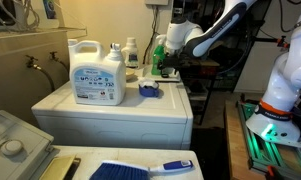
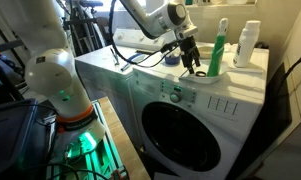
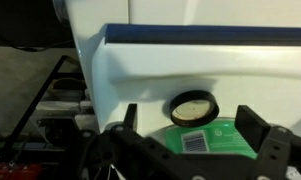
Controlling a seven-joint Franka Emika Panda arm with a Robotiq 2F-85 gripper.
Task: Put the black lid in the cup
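The black lid (image 3: 193, 107) is a round ring with a pale inside. It lies in the white tray on the washer, just beside the green spray bottle (image 3: 218, 138). My gripper (image 3: 190, 122) is open and empty, its two fingers spread on either side of the lid and above it. In both exterior views the gripper (image 1: 168, 67) (image 2: 191, 64) hangs low by the green bottle (image 1: 160, 52) (image 2: 218, 55). The small blue cup (image 1: 148, 90) stands on the washer top, apart from the gripper. The lid is small but can be made out in the second exterior view.
A large white detergent jug (image 1: 97, 72) stands on the washer (image 2: 180, 100), with a smaller white bottle (image 2: 248, 44) next to the green one. The washer's edge drops off near the gripper. A blue brush (image 1: 130, 170) lies on a nearer surface.
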